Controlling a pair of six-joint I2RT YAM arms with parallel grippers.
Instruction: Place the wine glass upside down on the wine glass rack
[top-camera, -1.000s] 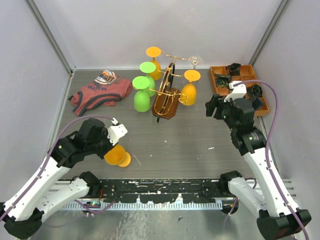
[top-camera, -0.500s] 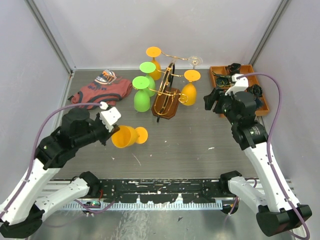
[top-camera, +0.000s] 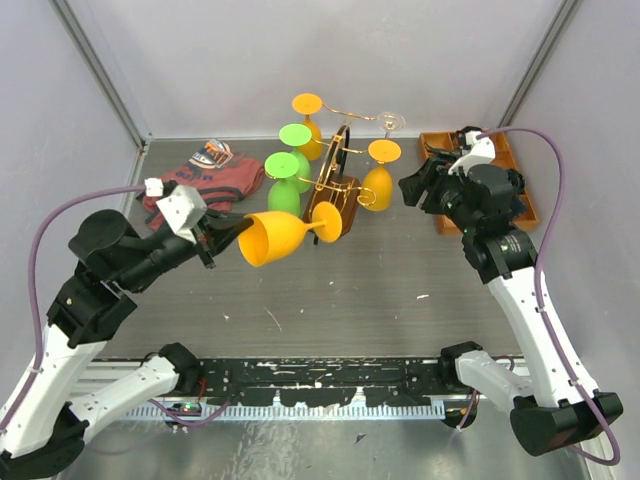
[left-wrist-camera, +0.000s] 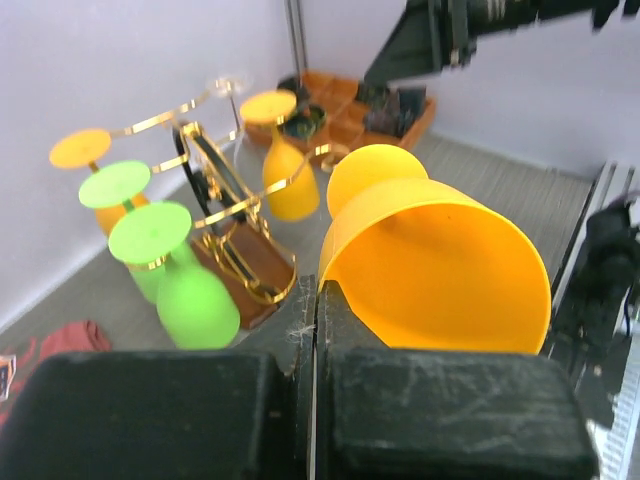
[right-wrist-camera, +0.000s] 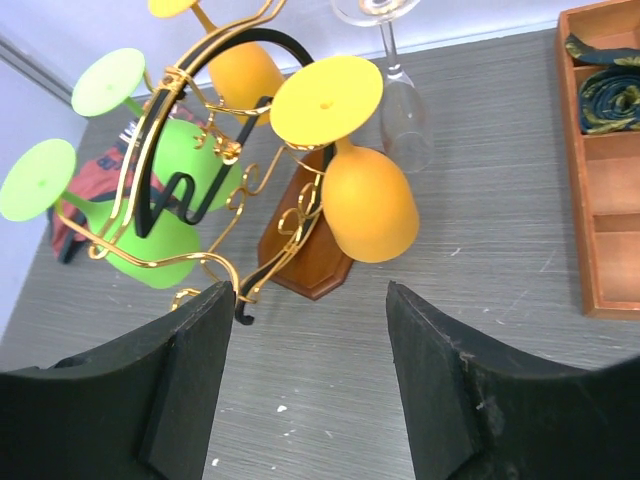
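The left gripper (top-camera: 215, 238) has raised the wine glass (top-camera: 275, 237) toward the wine glass rack (top-camera: 335, 190), jaws pinching its rim; the right gripper (right-wrist-camera: 308, 300) has jaws spread. The tray (right-wrist-camera: 600, 255) holds dark bundles.

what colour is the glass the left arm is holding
The wine glass is plain orange-yellow; the left wrist view shows it best.

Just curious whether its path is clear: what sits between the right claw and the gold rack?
From the right gripper to the wine glass rack, only a hanging orange glass intervenes, per the top view.
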